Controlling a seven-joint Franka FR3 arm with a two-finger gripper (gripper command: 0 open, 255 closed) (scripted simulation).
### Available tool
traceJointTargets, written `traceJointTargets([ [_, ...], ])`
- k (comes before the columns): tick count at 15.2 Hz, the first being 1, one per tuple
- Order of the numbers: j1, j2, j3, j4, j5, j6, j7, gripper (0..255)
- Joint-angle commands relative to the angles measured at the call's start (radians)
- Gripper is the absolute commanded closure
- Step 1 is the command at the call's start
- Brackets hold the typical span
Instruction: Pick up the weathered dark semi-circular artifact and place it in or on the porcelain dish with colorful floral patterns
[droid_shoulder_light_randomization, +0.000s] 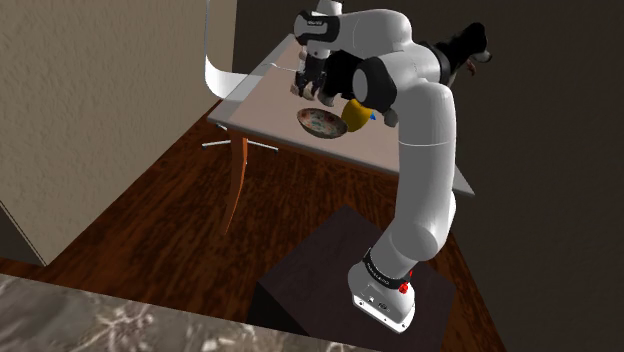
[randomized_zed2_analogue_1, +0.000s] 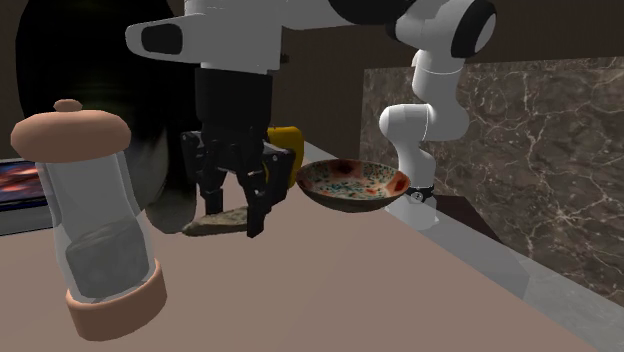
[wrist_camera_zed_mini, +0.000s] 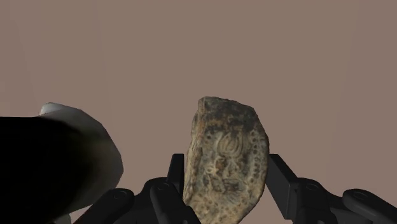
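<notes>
Weathered dark semi-circular artifact (wrist_camera_zed_mini: 226, 159): a mottled brown-grey stone-like slab with a faint relief pattern. It lies flat on the worktop (randomized_zed2_analogue_1: 350, 290) directly under the hand.
Position relative to jaws: it sits lengthwise between the two black fingers of the black two-finger gripper (wrist_camera_zed_mini: 227, 160), so its narrower width faces the pads.
Jaws: spread and straddling the piece, close to both flanks. They appear not yet clamped, and the piece rests on the worktop rather than hanging.
Gripper attitude: pointing straight down with its tips at surface level, which suits a low, flat item.
Step in hand (judgement): closing on the artifact, with the lift to follow.
Destination: a shallow porcelain dish with red, blue and green floral speckling (randomized_zed2_analogue_1: 350, 188), near the artifact on the second exterior view's right. It holds nothing, so the transfer should be short.
Neighbours: a yellow object (randomized_zed2_analogue_1: 285, 140) is just behind the dish, and a pale rounded object (wrist_camera_zed_mini: 83, 146) of unclear identity is beside the gripper.
Foreground: a clear mill with terracotta cap and base (randomized_zed2_analogue_1: 95, 220), well apart from the pick.
Risk (judgement): the thin slab may tip during the squeeze.
</notes>
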Motion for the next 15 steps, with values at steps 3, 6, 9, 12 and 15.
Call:
traceJointTargets([
  [3, -0.009, -0.001, -0.002, 0.056, -0.003, -0.055, 0.004, 255],
  [6, -0.018, 0.001, -0.003, 0.1, -0.004, -0.096, 0.007, 255],
  [9, -0.029, 0.005, -0.003, 0.149, -0.003, -0.139, 0.009, 255],
  [12, -0.043, 0.013, -0.003, 0.204, 0.0, -0.185, 0.01, 255],
  [15, -0.055, 0.02, -0.002, 0.246, 0.004, -0.218, 0.012, 255],
])
